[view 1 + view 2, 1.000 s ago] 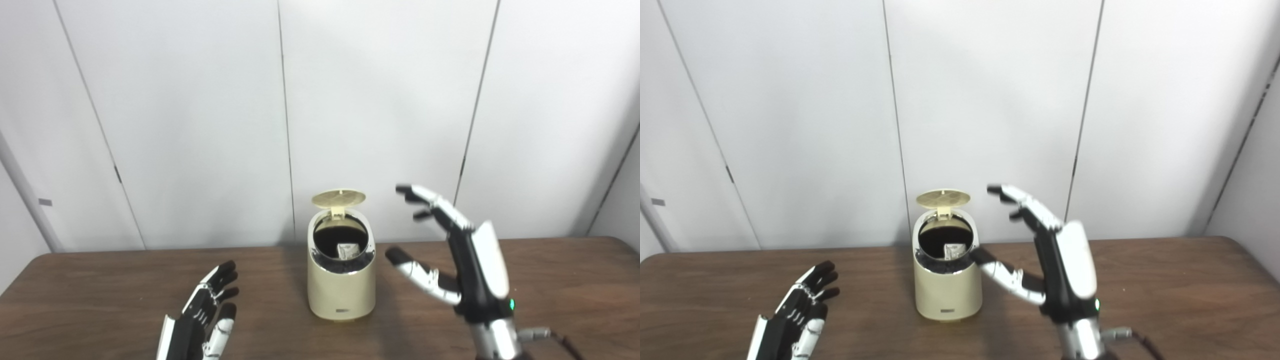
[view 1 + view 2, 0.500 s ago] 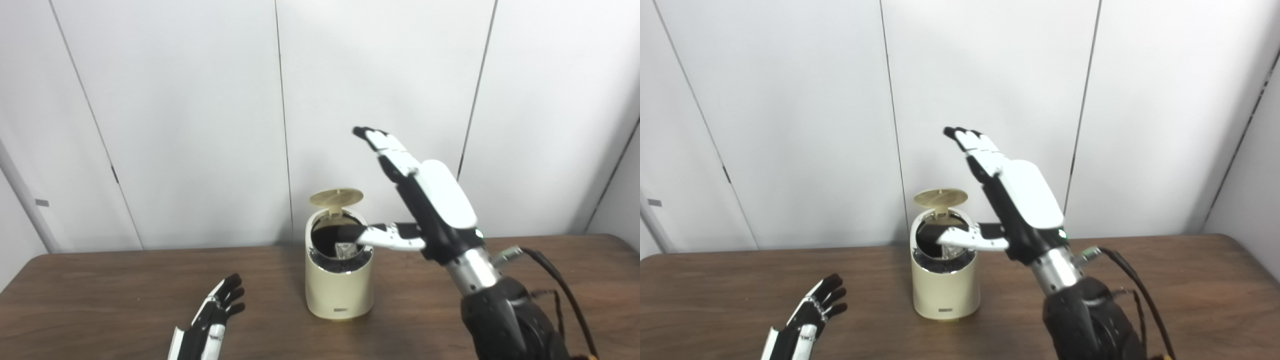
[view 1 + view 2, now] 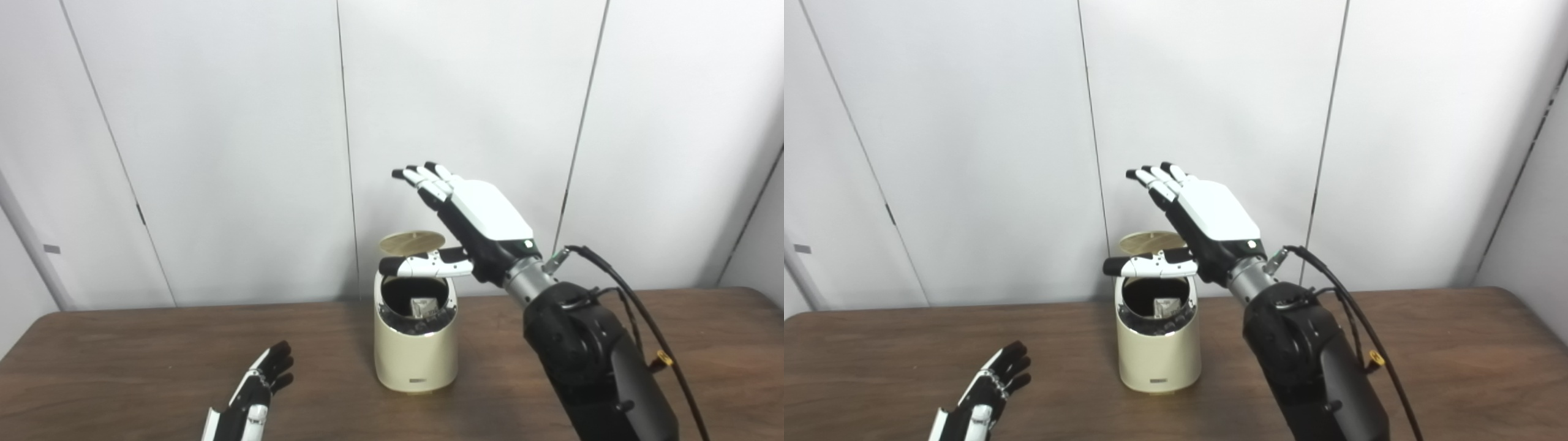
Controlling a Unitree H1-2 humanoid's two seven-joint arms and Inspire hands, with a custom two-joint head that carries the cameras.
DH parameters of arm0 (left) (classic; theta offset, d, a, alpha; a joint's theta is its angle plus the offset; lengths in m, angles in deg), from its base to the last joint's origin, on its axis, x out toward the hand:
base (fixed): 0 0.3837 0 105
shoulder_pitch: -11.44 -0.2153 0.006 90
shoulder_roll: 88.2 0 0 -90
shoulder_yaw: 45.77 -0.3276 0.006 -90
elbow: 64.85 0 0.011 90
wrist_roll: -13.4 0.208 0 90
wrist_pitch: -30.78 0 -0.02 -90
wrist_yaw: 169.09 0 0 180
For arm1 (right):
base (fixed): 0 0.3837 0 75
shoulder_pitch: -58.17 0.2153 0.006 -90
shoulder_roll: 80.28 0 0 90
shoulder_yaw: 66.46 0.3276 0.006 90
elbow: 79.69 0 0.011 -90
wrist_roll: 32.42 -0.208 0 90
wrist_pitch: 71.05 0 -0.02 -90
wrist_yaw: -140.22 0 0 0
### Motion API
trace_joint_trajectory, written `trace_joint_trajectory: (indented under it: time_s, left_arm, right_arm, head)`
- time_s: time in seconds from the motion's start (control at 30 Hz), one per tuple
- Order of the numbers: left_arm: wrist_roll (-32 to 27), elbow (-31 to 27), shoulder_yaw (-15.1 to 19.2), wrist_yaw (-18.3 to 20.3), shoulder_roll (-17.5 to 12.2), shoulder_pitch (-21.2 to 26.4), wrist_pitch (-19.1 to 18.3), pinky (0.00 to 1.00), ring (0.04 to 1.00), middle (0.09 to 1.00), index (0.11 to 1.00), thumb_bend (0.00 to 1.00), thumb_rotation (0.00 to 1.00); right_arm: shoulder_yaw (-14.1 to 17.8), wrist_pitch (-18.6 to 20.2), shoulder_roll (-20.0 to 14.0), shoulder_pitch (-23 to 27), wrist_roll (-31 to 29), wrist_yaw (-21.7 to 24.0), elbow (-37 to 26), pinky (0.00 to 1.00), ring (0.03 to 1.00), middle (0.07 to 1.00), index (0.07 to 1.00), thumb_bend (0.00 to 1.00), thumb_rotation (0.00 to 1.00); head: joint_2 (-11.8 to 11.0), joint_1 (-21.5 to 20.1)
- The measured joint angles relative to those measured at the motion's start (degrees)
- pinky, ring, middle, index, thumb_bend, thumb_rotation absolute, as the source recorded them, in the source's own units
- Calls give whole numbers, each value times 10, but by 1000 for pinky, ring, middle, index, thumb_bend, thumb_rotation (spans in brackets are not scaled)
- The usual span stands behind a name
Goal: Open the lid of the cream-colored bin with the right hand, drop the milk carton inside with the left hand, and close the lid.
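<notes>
My right hand (image 3: 484,223), white-backed with black fingers, hangs above the cream-colored cylindrical plastic bin (image 3: 416,349), fingers spread wide and holding nothing. Its thumb stretches sideways across the top of the bin's mouth, just in front of the round cream lid (image 3: 411,242), which stands tipped up at the back of the bin; I cannot tell whether thumb and lid touch. Down inside the bin's dark opening lies the small pale milk carton (image 3: 424,306). My left hand (image 3: 257,395) sits low over the brown wooden table (image 3: 122,355), well to the left of the bin and nearer to me, fingers extended and apart, empty
</notes>
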Motion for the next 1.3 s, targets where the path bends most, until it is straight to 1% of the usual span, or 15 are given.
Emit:
trace_joint_trajectory:
  time_s: [0.07,0.17,0.23,0.33,0.4,0.5,0.6,0.73,0.97,1.2,1.3]
  left_arm:
    - [1,0,3,3,3,-1,3,861,885,896,898,448,947]
    - [1,0,13,3,9,-2,3,850,879,886,892,438,927]
    - [1,0,19,3,12,-2,3,842,876,881,890,434,925]
    - [2,0,21,4,14,-2,3,837,868,872,876,436,913]
    - [3,0,22,5,15,-2,3,824,861,866,869,446,916]
    - [3,0,23,6,15,-2,3,825,858,863,863,446,909]
    - [2,0,23,7,15,-2,3,822,852,857,857,458,901]
    - [2,0,26,7,17,-2,3,818,845,851,856,463,897]
    - [3,0,29,8,19,-2,3,817,849,855,866,418,929]
    - [14,1,29,7,21,-1,3,795,829,833,835,442,914]
    - [15,1,29,7,24,0,3,812,836,840,839,441,910]
  right_arm:
    - [-2,5,0,5,0,0,21,960,1000,959,925,808,913]
    - [-10,17,-2,8,6,4,34,925,989,940,905,807,908]
    - [-17,21,-2,8,7,8,36,920,986,933,898,806,904]
    - [-21,30,-2,6,8,15,36,940,978,918,888,812,901]
    - [-22,38,-2,1,6,19,35,948,976,920,886,834,918]
    - [-22,41,-4,-11,4,28,35,955,979,914,880,846,918]
    - [-21,41,-7,-22,0,29,30,955,972,905,871,849,907]
    - [-16,41,-9,-37,-6,21,19,961,965,899,869,828,899]
    - [-17,38,-13,-82,-12,12,-1,964,948,888,862,826,918]
    - [-17,25,-20,-110,-16,1,-13,949,937,878,852,810,915]
    - [-15,21,-20,-118,-19,-7,-12,952,938,876,847,798,898]
  head:
    - [0,0]
    - [2,4]
    - [4,2]
    - [3,2]
    - [4,4]
    - [5,3]
    - [8,2]
    - [9,3]
    - [14,1]
    - [15,3]
    - [16,5]
